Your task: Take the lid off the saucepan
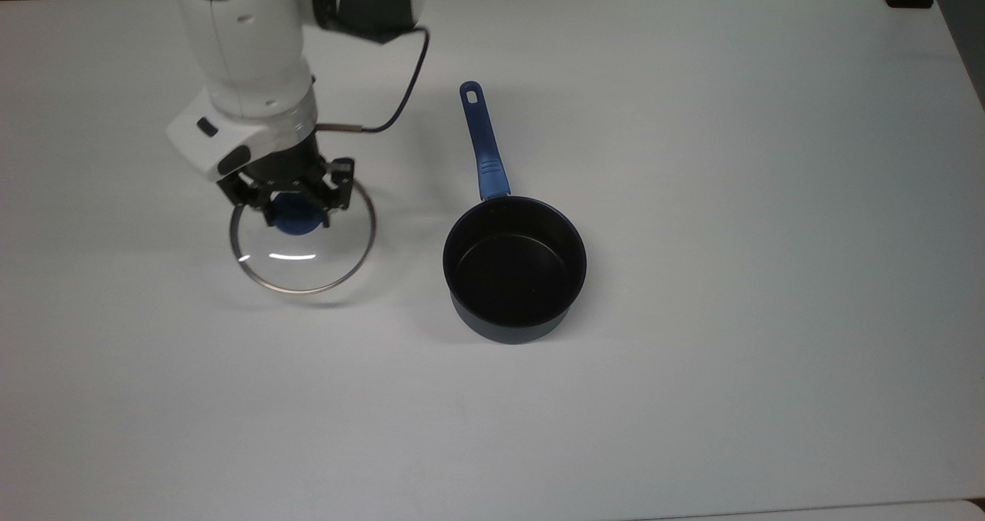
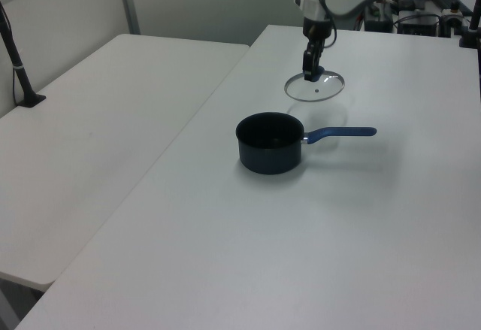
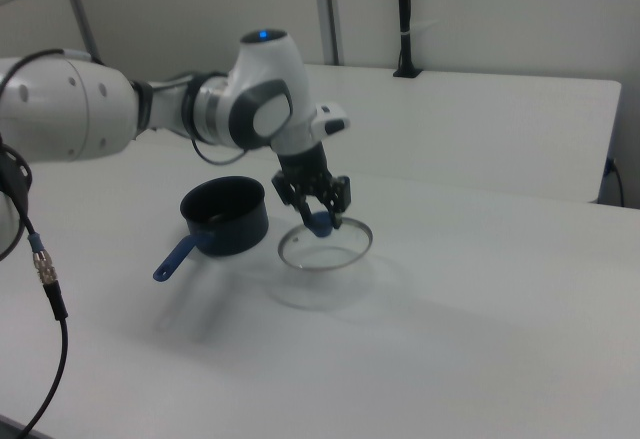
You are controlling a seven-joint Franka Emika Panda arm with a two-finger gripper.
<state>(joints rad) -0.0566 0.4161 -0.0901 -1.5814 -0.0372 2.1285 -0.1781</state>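
Well to the top view's left of the open saucepan (image 1: 514, 268), the lid (image 1: 304, 255) is held above the table (image 1: 731, 198), its knob pinched by the gripper (image 1: 295, 212); only setting down is left.

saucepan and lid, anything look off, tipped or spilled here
Nothing stands out. The saucepan sits upright and empty on the table, with no spill around it. The gripper holds the lid by its blue knob, roughly level, off to the top view's left of the pan.

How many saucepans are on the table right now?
1. The saucepan stands uncovered mid-table, apart from the lid that the gripper holds at the top view's left.
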